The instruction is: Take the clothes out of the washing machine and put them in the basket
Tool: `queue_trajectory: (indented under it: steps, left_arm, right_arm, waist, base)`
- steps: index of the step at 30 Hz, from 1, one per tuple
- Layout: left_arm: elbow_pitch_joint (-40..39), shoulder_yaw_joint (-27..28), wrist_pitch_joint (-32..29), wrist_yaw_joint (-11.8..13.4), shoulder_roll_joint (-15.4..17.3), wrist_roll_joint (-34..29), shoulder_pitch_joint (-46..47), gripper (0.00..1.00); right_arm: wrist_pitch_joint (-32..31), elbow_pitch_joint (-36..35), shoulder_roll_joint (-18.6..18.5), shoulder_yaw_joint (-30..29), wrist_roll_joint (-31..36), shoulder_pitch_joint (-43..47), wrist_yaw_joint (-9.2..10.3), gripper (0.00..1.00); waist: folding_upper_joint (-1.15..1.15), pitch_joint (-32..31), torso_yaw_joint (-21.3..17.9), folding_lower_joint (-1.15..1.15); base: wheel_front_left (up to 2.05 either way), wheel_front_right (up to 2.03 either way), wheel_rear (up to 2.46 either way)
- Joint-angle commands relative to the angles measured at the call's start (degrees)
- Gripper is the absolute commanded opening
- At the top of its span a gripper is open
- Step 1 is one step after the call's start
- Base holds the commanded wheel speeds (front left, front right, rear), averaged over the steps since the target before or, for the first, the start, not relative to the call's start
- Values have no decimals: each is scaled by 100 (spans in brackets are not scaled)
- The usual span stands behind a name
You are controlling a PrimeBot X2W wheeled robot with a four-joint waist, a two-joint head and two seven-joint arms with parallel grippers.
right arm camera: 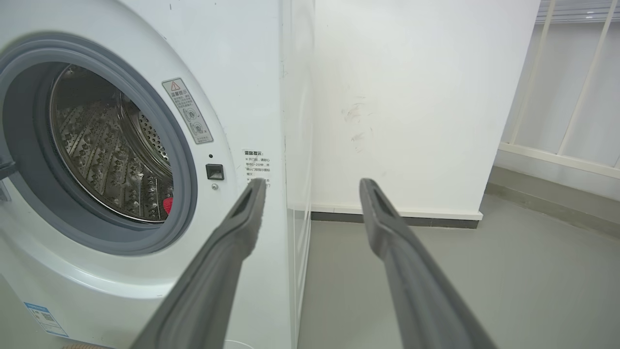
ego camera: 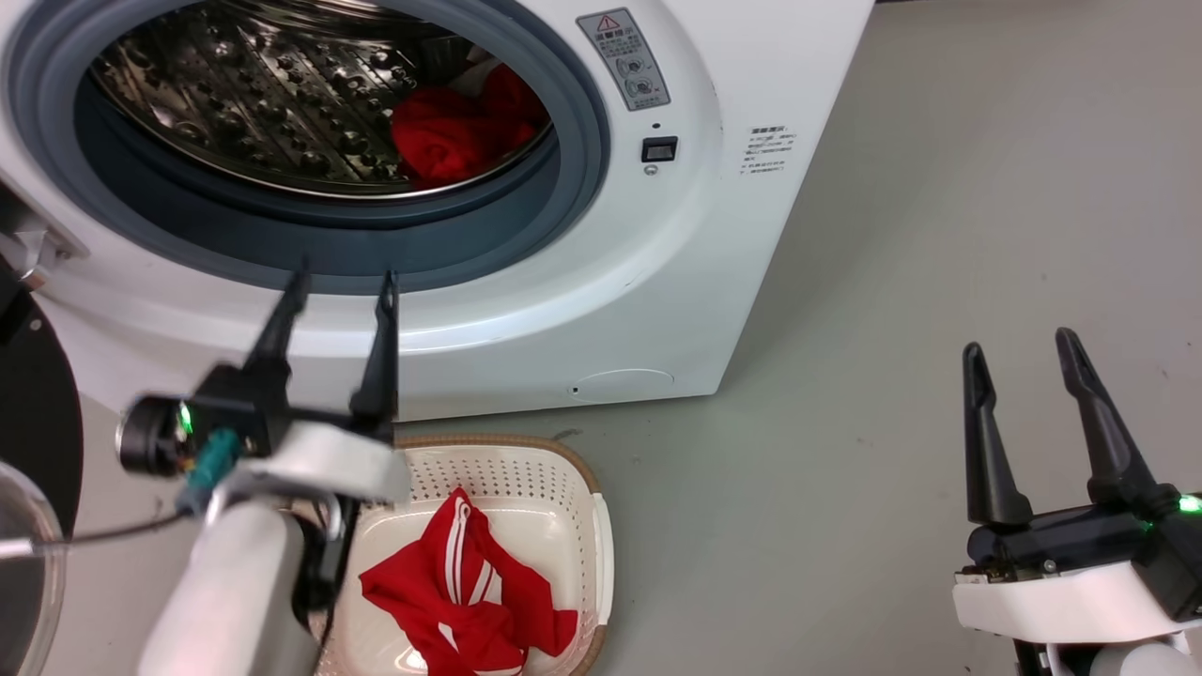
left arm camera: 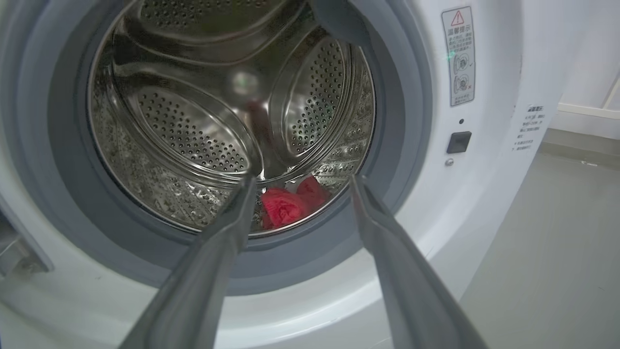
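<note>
- Head view, far left edge: the black-rimmed glass door (ego camera: 38, 422) of the washing machine (ego camera: 657, 282) is swung open beside the white front.
- Just right of it, the left tool (ego camera: 346, 282) is raised in front of the lower part of the grey rubber ring (ego camera: 582, 160). Its two dark fingers are spread apart with nothing between them, and the tips point up toward the opening.
- Above that tool is the steel drum (ego camera: 263, 103). A bundle of red clothes (ego camera: 451, 131) lies at its lower right, just inside the ring, with a bit of white behind it.
- Below the tool, the cream basket (ego camera: 601, 526) sits on the floor (ego camera: 892, 282) just in front of the machine. A red garment (ego camera: 460, 591) with white stripes lies crumpled inside it, and the pale forearm (ego camera: 235, 601) covers the basket's left side.
- Right of the opening, a warning label (ego camera: 624, 58) is stuck on the white front.
- Far right, the right tool (ego camera: 1019, 343) is high above the floor, well apart from the machine and the basket. Its fingers are spread and it is empty.
- Left wrist view: the spread fingers (left arm camera: 213, 261) frame the red bundle at the bottom of the drum. They are outside the ring and apart from the fabric.
- Right wrist view: the left finger crosses the machine's front corner, and the right one is seen against the white wall (right arm camera: 411, 97) and the floor. A sliver of red shows at the drum's lip.
</note>
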State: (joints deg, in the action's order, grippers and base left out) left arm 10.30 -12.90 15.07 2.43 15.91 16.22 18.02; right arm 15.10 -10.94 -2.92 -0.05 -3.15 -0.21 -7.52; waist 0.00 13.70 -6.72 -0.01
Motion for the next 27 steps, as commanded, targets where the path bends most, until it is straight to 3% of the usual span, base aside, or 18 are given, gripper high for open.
queue_trajectory:
  steps: [1, 8, 22, 27]
  left_arm:
    - [41, 13, -71, -47, 69, -30, 337, 100]
    - [576, -45, -651, -194, 243, -84, 1456, 100]
    - [2805, -299, -1907, -683, 678, -315, 4253, 100]
    - [3482, -513, -2689, -847, 836, -396, 5301, 100]
  right_arm:
    - [10, 1, 8, 40, -28, -48, 6, 100]
    - [10, -47, 8, 64, -142, -300, 6, 100]
    - [10, -111, 11, 135, -498, -949, 6, 100]
    - [10, -155, 12, 170, -678, -1137, 6, 100]
  waist:
    - [0, 57, -61, 1]
    - [0, 482, -315, 1]
    - [0, 1789, -968, 1]
    - [0, 2263, -1158, 1]
  base:
    - [0, 0, 0]
    - [0, 0, 0]
    - [0, 0, 0]
    - [0, 0, 0]
